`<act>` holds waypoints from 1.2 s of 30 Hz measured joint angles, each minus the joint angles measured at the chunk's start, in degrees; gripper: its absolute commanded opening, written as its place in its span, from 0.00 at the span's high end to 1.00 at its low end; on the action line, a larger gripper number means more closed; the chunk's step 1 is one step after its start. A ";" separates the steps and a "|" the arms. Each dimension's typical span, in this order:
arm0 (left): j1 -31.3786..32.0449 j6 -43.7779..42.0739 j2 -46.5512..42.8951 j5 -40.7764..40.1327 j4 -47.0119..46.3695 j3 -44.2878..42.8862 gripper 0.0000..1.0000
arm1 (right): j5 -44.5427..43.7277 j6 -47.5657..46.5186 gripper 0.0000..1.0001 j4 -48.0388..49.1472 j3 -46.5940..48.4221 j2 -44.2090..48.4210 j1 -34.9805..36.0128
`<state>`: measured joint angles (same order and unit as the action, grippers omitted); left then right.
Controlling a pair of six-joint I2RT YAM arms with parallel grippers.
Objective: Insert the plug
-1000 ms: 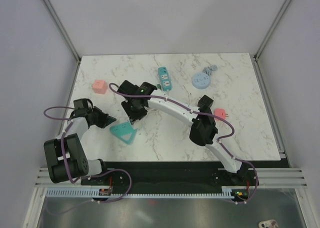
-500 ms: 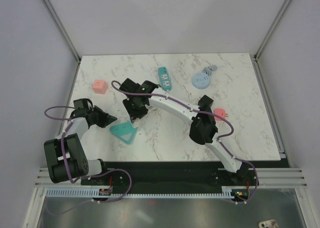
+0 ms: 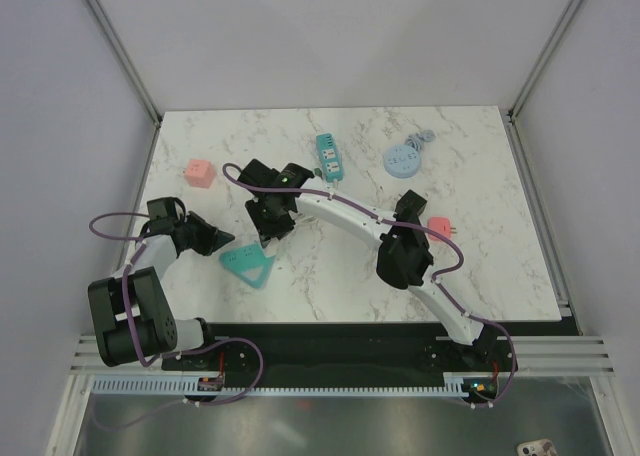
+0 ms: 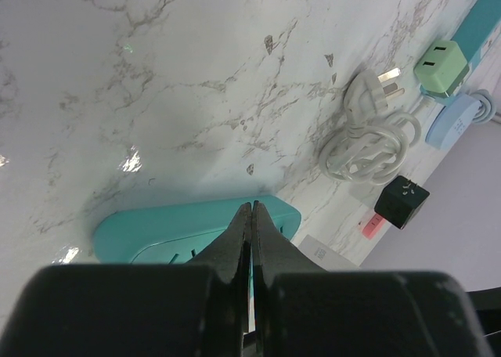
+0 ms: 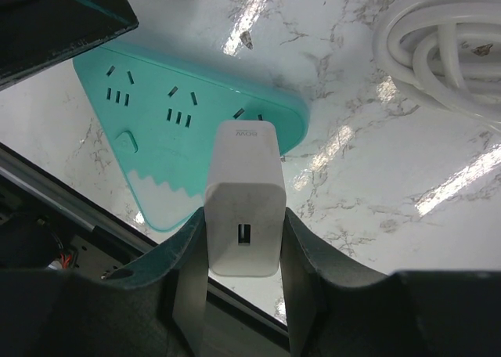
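Observation:
A teal triangular power strip (image 3: 247, 265) lies on the marble table near the front left. It also shows in the right wrist view (image 5: 176, 110) and the left wrist view (image 4: 180, 225). My right gripper (image 3: 268, 236) (image 5: 244, 216) is shut on a white USB charger plug (image 5: 244, 196). It holds the plug just above the strip's far corner, near a socket. My left gripper (image 3: 222, 240) (image 4: 252, 208) is shut and empty, with its tips at the strip's left edge. It shows as a dark shape in the right wrist view (image 5: 55, 20).
A coiled white cable with a plug (image 4: 368, 130) (image 5: 446, 52) lies just beyond the strip. Farther back are a pink cube (image 3: 199, 173), a teal straight strip (image 3: 328, 157), a blue round strip (image 3: 403, 159) and a pink adapter (image 3: 439, 228). A black adapter (image 4: 401, 202) also shows.
My right gripper has shifted slightly with the white plug, staying over the teal strip. The left arm has not moved.

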<state>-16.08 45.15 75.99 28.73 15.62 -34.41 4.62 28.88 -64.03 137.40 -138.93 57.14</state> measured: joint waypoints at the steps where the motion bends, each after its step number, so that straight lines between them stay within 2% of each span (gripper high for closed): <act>1: 0.00 0.00 0.00 0.02 0.00 0.00 0.98 | -0.17 0.20 1.00 -0.02 0.00 0.00 0.02; 30: 0.00 -0.04 -0.94 0.20 0.50 0.15 0.98 | -1.01 1.77 1.00 -0.98 0.00 0.00 1.33; 36: 0.00 -0.61 -2.56 -3.34 3.56 0.15 0.98 | -1.95 1.77 1.00 -1.14 0.00 0.02 1.79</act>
<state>-16.08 44.53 73.43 25.39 19.18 -34.26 2.68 30.65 -65.17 137.40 -138.91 58.94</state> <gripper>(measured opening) 0.026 0.436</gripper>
